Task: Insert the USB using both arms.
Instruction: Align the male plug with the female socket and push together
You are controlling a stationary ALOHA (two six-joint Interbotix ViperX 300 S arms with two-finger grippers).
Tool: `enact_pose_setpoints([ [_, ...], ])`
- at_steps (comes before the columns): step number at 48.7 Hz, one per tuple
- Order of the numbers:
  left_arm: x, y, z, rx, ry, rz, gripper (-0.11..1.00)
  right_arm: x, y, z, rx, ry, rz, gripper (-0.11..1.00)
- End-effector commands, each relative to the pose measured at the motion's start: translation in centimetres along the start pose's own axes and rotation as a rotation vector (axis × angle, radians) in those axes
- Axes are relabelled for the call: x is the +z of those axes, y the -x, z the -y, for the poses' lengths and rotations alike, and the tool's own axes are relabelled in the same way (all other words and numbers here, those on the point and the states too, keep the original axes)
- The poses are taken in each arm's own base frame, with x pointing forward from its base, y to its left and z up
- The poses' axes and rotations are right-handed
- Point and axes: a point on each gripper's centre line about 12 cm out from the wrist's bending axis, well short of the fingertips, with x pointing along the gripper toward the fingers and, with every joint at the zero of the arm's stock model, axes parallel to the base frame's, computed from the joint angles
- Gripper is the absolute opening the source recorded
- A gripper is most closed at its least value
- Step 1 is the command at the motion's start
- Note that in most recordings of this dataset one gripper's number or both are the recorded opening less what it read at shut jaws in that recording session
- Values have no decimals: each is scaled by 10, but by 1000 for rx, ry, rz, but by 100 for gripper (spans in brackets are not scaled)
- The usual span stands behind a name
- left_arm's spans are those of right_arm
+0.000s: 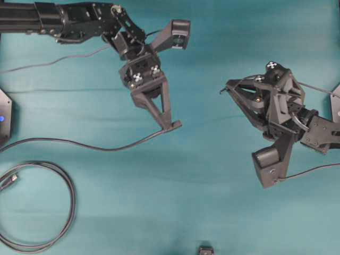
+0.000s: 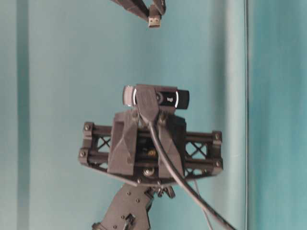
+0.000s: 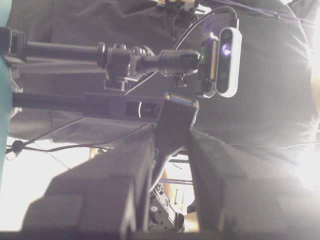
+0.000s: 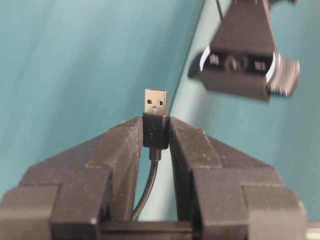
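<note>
Right gripper (image 4: 156, 131) pinches silvery-tipped USB (image 4: 156, 115); left gripper (image 3: 170, 137) clamps matte black socket (image 3: 172, 122)

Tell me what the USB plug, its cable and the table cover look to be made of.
USB: tip looks like bright metal, silvery and reflective; the dark body below seems matte moulded plastic bearing a faint embossed symbol.
Cable: probably rubbery plastic sheath, smooth and dark, bending in an easy curve.
Table cover: teal, matte, with soft creases; likely cloth or a soft mat, hard to say which.
</note>
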Motion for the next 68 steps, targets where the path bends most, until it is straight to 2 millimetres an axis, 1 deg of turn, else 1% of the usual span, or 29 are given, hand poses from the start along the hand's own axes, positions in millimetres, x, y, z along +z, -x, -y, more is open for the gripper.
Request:
enact_pose_setpoints([
  [1, 7, 0, 13, -13, -52, 9, 21, 11, 4, 7, -15, -6, 31, 22],
  [10, 18, 0, 10, -2, -49, 29, 21, 18, -1, 0, -4, 14, 27, 22],
  [25, 25, 0, 5, -2, -14, 30, 21, 22, -2, 3, -33, 40, 35, 22],
  [33, 28, 2, 2, 1, 22, 39, 21, 24, -4, 2, -32, 53, 34, 22],
  [43, 37, 7, 0, 37, 41, 92, 21, 28, -8, 0, -28, 58, 30, 22],
  [68, 40, 7, -1, 63, 28, 108, 21, 30, -10, -3, -24, 62, 29, 22],
])
